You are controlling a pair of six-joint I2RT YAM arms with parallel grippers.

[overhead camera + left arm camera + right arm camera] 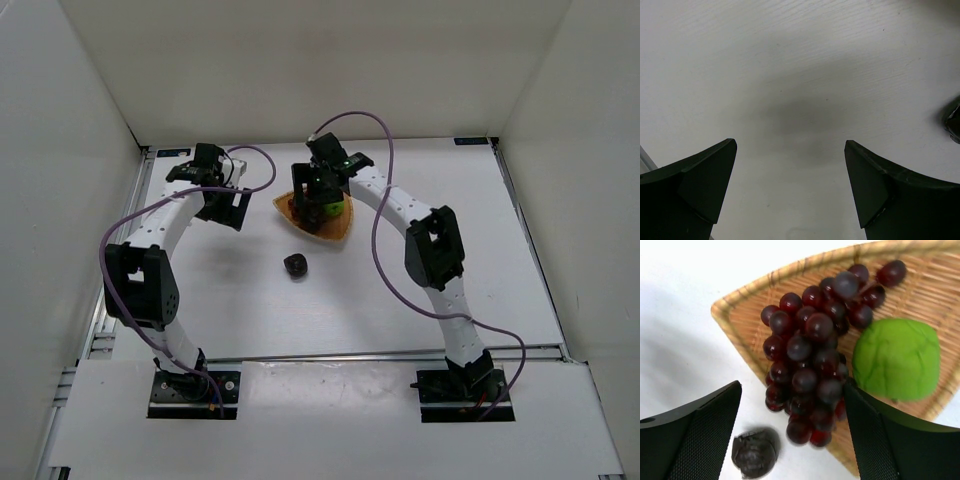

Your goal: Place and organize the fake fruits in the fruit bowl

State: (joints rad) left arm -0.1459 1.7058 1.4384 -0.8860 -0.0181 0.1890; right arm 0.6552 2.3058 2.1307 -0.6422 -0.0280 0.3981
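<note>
Hovering over the fruit bowl point(740, 315), toward the far edge of the worktop point(450, 220), the right gripper point(792, 385) has its jaws wide and grips nothing. The grapes point(810, 355) and green apple point(897, 360) lie touching inside, probably leaving room. The dark fruit point(295, 265) sits outside, just nearer. The left gripper point(790, 142) has its jaws wide and empty.

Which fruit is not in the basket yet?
The small dark roundish fruit: it sits on the table beside the basket, while the grapes and green apple lie inside.
</note>
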